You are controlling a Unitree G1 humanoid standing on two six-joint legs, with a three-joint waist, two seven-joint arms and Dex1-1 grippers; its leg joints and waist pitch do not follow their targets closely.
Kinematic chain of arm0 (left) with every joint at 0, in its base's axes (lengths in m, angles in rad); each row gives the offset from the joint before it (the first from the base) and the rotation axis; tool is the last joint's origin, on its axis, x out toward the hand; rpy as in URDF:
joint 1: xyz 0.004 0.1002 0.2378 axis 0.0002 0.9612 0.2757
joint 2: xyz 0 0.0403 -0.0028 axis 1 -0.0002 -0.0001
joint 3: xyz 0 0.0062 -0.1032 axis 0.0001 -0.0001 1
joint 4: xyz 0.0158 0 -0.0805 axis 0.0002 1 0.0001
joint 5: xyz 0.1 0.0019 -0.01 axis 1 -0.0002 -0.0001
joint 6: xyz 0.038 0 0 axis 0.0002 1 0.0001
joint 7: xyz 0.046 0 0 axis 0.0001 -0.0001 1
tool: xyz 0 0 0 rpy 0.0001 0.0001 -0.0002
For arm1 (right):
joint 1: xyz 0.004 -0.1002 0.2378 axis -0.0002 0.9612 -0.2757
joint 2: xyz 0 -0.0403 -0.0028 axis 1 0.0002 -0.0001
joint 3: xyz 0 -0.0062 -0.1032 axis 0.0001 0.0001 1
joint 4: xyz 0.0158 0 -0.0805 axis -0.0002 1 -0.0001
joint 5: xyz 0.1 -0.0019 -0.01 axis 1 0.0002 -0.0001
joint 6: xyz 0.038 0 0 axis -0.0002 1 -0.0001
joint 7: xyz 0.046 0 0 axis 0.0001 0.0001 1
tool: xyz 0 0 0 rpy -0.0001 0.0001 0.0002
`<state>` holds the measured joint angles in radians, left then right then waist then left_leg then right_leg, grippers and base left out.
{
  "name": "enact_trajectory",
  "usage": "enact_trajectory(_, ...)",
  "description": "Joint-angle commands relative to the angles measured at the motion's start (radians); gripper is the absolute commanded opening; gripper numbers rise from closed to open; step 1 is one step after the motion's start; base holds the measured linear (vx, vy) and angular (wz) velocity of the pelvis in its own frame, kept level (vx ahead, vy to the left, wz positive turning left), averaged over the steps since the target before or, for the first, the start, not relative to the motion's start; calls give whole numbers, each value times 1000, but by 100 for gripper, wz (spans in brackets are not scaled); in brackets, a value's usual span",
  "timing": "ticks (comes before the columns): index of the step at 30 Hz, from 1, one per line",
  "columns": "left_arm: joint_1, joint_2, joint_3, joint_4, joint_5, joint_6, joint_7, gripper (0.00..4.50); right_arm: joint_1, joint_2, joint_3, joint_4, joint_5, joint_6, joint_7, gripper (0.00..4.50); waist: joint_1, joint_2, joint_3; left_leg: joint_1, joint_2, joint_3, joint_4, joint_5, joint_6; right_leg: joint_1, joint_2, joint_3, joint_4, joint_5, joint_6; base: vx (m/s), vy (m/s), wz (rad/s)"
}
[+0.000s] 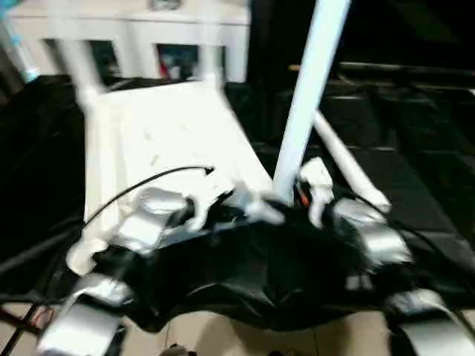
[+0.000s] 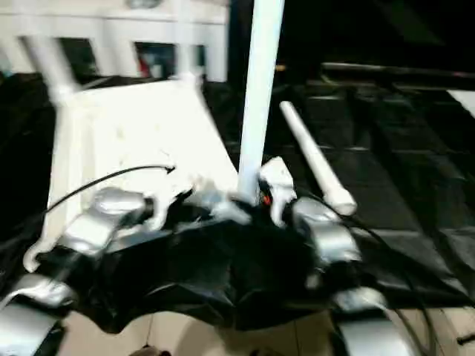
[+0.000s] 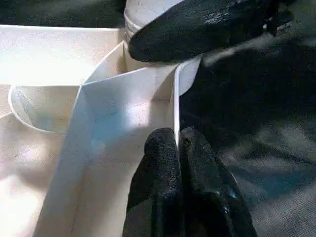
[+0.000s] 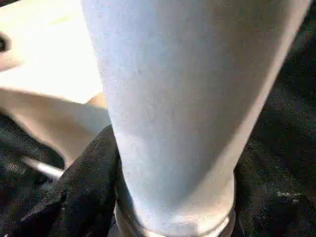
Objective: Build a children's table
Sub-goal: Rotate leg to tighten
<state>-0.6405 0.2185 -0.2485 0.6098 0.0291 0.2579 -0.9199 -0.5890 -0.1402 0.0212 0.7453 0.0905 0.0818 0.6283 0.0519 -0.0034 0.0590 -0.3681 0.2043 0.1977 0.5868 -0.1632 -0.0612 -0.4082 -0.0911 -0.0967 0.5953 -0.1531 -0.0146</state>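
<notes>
One upright white leg (image 1: 312, 81) in the right tool (image 4: 163, 207), left tool (image 3: 178, 148) pinched on the upturned tabletop (image 1: 163, 141) rim (ribbed underside).

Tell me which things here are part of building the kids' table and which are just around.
Part of the job: tabletop, lying underside up; upright leg at its near corner; loose leg lying on the black cover; left gripper; right gripper.

Just around: white cabinet; black cover.

White cabinet (image 1: 133, 30) with glass doors behind, black sheet (image 1: 415, 148) over the floor, pale tiles (image 1: 245, 337)
</notes>
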Motion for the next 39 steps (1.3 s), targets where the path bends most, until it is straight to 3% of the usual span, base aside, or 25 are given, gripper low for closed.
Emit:
enact_trajectory(1,-53,-47,30,-17,-17,-6,68,0,-20,54,8,40,18,13,-67,269,1,3,-71,15,25,-22,-68,-306,5,42,-59,48,-91,-420,-152,0,0,0)
enact_trajectory(6,-71,-105,41,14,-10,-8,157,0,-56,143,-11,96,-14,-24,-230,269,-3,5,-77,12,25,-18,-67,-267,11,48,-56,49,-76,-286,-200,0,0,0)
enact_trajectory(7,-70,-107,40,14,-10,-11,156,0,-56,146,-8,96,-17,-28,-229,304,-2,6,-77,11,25,-17,-66,-259,18,49,-57,50,-74,-267,-206,0,0,0)
enact_trajectory(9,-67,-112,35,15,-15,-18,146,0,-57,157,0,96,-23,-44,-217,339,-2,4,-77,10,24,-15,-65,-255,29,51,-56,50,-74,-257,-209,0,0,0)
enact_trajectory(11,-64,-110,29,13,-15,-27,134,0,-57,157,2,93,-20,-46,-198,345,-3,4,-75,9,24,-15,-66,-259,35,52,-56,50,-75,-271,-206,0,0,0)
enact_trajectory(12,-57,-102,22,5,-16,-35,112,0,-56,145,8,85,-25,-46,-179,374,-3,2,-74,10,24,-16,-67,-270,34,52,-57,49,-79,-296,-201,0,0,0)
enact_trajectory(14,-48,-86,11,-5,-18,-62,77,0,-56,124,23,78,-35,-53,-149,383,-2,1,-74,10,26,-17,-67,-275,33,51,-59,50,-79,-316,-195,0,0,0)
enact_trajectory(15,-38,-69,2,-18,-19,-73,46,0,-50,102,35,62,-40,-57,-110,393,-2,-4,-74,10,26,-17,-67,-276,35,51,-57,49,-78,-318,-192,0,0,0)
enact_trajectory(24,21,24,-19,-96,-41,-102,-99,0,26,-9,85,-89,8,-42,174,393,8,-3,-74,9,31,-15,-67,-251,58,52,-59,53,-72,-276,-202,0,0,0)
enact_trajectory(26,41,58,-29,-125,-50,-98,-159,0,48,-42,96,-127,24,-31,243,393,12,-3,-72,9,32,-15,-68,-256,56,53,-59,53,-72,-284,-203,0,0,0)
enact_trajectory(27,48,74,-33,-135,-54,-94,-184,0,56,-57,101,-139,31,-29,273,393,13,6,-72,12,34,-15,-69,-270,49,48,-58,53,-74,-290,-205,0,0,0)
enact_trajectory(33,88,157,-34,-201,-65,-66,-270,0,95,-109,120,-196,50,-13,389,393,29,4,-69,17,36,-16,-73,-301,25,45,-58,54,-75,-328,-194,0,0,0)
enact_trajectory(39,154,249,-20,-306,-86,-3,-315,0,128,-135,154,-249,56,6,457,393,35,3,-72,15,38,-17,-75,-280,19,47,-59,56,-65,-290,-201,0,0,0)
